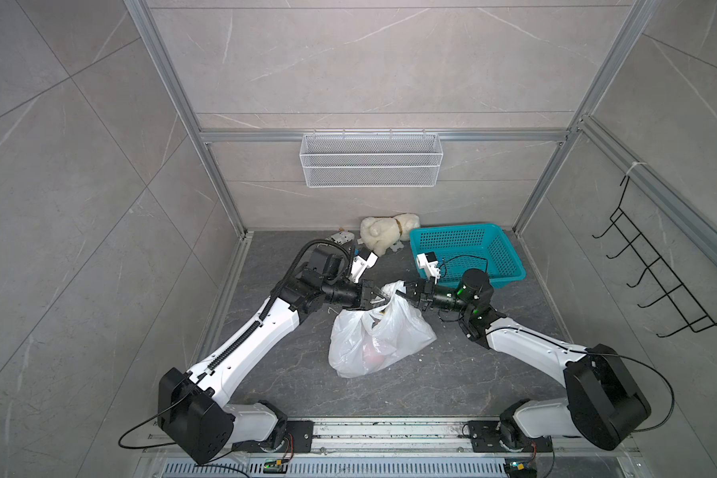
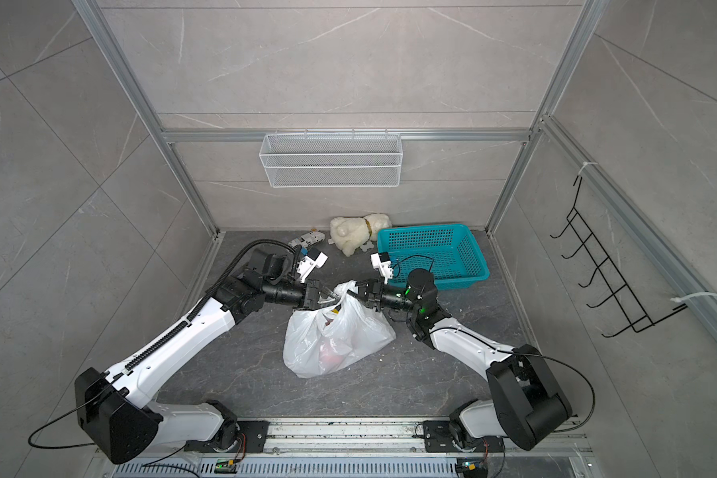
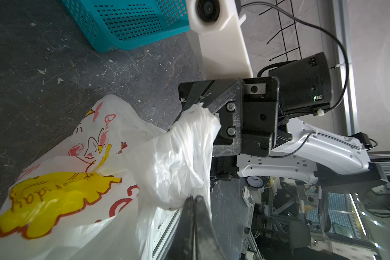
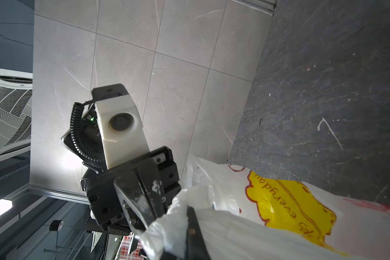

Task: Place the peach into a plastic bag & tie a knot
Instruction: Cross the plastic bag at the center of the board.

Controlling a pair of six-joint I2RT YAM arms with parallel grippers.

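The plastic bag (image 1: 379, 337) hangs over the dark stone-look table (image 1: 410, 393) midway between the two arms. Its body sags below and its neck is lifted at the top. A pinkish round shape, the peach (image 1: 374, 356), shows faintly through the film low in the bag. The left wrist view shows the bag's print, with a yellow bubble (image 3: 61, 198) and red line drawings. The left gripper (image 1: 383, 301) has its jaws pressed together on a bunch of the neck. The right gripper (image 1: 401, 294) faces it, nearly tip to tip, clamped on white film too. A handle loop (image 1: 394, 286) stands up between them; whether the handles are tied cannot be told. Just behind the right gripper sits a teal basket (image 1: 468, 252), with a plush toy (image 1: 386, 231) beside it and a small packet (image 1: 340, 238) further left. A wire basket (image 1: 371, 159) hangs on the back wall and a black hook rack (image 1: 659, 273) on the right wall.
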